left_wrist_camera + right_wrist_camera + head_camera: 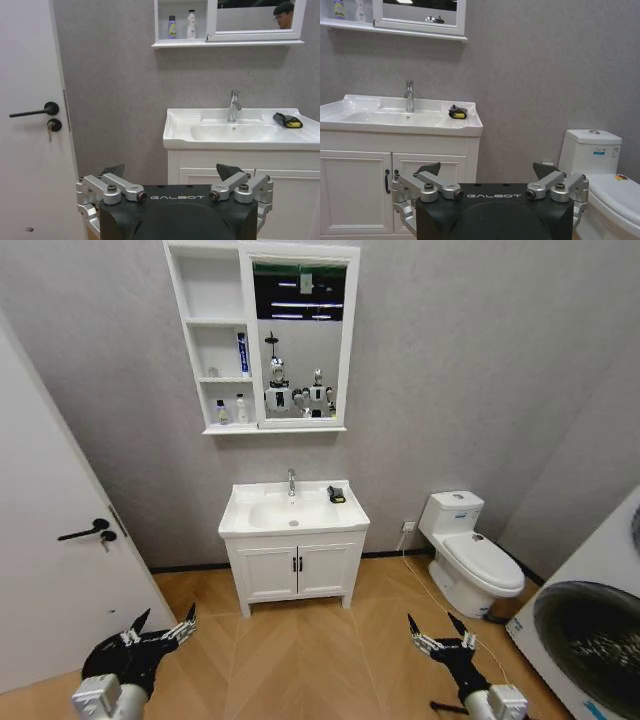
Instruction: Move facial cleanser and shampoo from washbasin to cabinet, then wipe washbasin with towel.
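Washbasin point(262, 523): centre of the head view, against the grey wall, on a white two-door vanity point(296, 573).
Towel point(336, 495): black-and-yellow bundle on the basin's counter rim, right of the faucet point(291, 482).
Cabinet point(212, 340): upper centre, above the basin; mirror point(298, 340) on its right side.
Bottles: two small bottles point(180, 24) on the lowest open shelf, a blue-and-white tube point(242, 353) on the shelf above.
Left hand point(160, 626): lower left, fingers spread wide, holding nothing.
Right hand point(437, 628): lower right, fingers wide, holding nothing.
Toilet point(470, 557): right of the vanity.
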{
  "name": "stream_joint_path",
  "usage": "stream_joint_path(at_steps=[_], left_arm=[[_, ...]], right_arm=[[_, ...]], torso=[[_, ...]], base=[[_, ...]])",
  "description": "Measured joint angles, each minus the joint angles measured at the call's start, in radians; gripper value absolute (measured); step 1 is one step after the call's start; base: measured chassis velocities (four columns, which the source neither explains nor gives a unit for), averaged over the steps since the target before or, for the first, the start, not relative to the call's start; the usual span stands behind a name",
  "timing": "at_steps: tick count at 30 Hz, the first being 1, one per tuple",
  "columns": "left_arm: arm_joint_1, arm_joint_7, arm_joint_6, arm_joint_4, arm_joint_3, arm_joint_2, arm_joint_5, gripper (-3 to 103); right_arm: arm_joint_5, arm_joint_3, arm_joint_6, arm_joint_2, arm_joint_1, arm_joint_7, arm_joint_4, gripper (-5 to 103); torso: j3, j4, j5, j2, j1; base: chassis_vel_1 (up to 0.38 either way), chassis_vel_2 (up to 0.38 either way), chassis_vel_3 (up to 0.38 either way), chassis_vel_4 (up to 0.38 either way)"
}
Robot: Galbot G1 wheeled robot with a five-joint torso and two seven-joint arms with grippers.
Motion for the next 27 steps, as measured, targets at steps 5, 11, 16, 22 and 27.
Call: stream_joint_path(at_steps=[5, 11, 16, 22, 27], left_arm=[[0.0, 0.0, 0.0, 0.0, 0.0, 0.0, 0.0, 100], [0.0, -0.001, 0.0, 0.0, 0.0, 0.0, 0.0, 100], [0.0, 0.0, 0.0, 0.0, 0.0, 0.0, 0.0, 100], [0.0, 0.0, 0.0, 0.0, 0.0, 0.0, 0.0, 100], [0.0, 0.0, 0.0, 0.0, 0.0, 0.0, 0.0, 100]], right_arm=[[0.0, 0.0, 0.0, 0.0, 0.0, 0.0, 0.0, 100], [0.0, 0.0, 0.0, 0.0, 0.0, 0.0, 0.0, 100], [0.0, 0.0, 0.0, 0.0, 0.0, 0.0, 0.0, 100], [0.0, 0.0, 0.0, 0.0, 0.001, 0.0, 0.0, 100], [0.0, 0.0, 0.0, 0.0, 0.0, 0.0, 0.0, 100]], torso=[[0.0, 0.0, -0.0003, 0.0, 0.0], [-0.001, 0.0002, -0.0014, 0.001, -0.001], [0.0, -0.0004, -0.0012, 0.0, 0.0], [0.0, 0.0002, -0.0012, -0.001, 0.001], [0.0, 0.0, -0.0012, 0.0, 0.0]], base=[[0.343, -0.317, -0.35, 0.346], [0.172, -0.109, -0.213, 0.216], [-0.044, -0.04, -0.053, -0.01], [-0.038, 0.079, 0.076, -0.032], [0.0, 0.0, 0.0, 0.0]])
